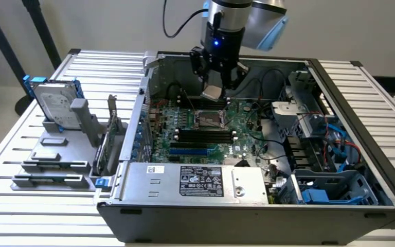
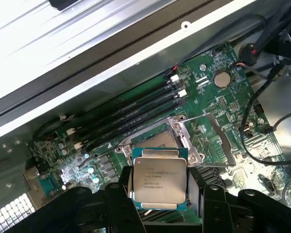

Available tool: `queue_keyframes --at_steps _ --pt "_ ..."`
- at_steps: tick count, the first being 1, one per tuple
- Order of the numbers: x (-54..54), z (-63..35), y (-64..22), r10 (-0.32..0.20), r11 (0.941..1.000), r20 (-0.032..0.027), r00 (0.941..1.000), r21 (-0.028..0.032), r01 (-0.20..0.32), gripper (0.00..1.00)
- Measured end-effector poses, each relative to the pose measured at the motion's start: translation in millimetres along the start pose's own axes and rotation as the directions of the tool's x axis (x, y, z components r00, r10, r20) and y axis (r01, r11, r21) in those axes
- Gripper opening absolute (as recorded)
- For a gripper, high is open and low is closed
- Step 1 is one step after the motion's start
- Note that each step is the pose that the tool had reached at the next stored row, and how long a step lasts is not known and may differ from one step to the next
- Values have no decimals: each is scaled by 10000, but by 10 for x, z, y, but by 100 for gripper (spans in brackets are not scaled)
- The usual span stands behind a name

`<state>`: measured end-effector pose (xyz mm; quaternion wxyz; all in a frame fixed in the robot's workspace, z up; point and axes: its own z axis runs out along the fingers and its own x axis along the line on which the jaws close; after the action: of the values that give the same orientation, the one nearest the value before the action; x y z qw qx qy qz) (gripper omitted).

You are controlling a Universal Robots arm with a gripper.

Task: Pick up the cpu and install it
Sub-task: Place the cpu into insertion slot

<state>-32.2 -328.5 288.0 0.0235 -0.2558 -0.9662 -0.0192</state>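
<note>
Gripper (image 1: 215, 87) closed on two opposite edges of the cpu (image 1: 212, 93), silver top showing, held clear above the motherboard (image 1: 247, 117), near the open socket (image 1: 210, 119); memory sticks (image 1: 204, 136) just beside the socket; hard drive (image 1: 55, 105) upright outside the computer case (image 1: 252, 221), exterior view's left

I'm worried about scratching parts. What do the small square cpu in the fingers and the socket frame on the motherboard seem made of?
The small flat square cpu: dull silver metal lid with printed text, green rim underneath, probably circuit board. The square socket frame: bare shiny metal rim, likely steel, around a dark bed, perhaps plastic.
</note>
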Motion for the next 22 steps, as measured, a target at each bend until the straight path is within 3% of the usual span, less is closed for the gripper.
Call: queue_keyframes --at_steps 6,11,17,22 --pt "-2 34 -1 1086 9941 24 9941 -61 -1086 55" --pt "-3 64 -2 1984 9801 39 9801 -113 -1983 55" --pt "-6 103 -3 3027 9530 50 9531 -179 -3025 55" --pt "-8 138 -3 3884 9213 54 9215 -234 -3882 55"
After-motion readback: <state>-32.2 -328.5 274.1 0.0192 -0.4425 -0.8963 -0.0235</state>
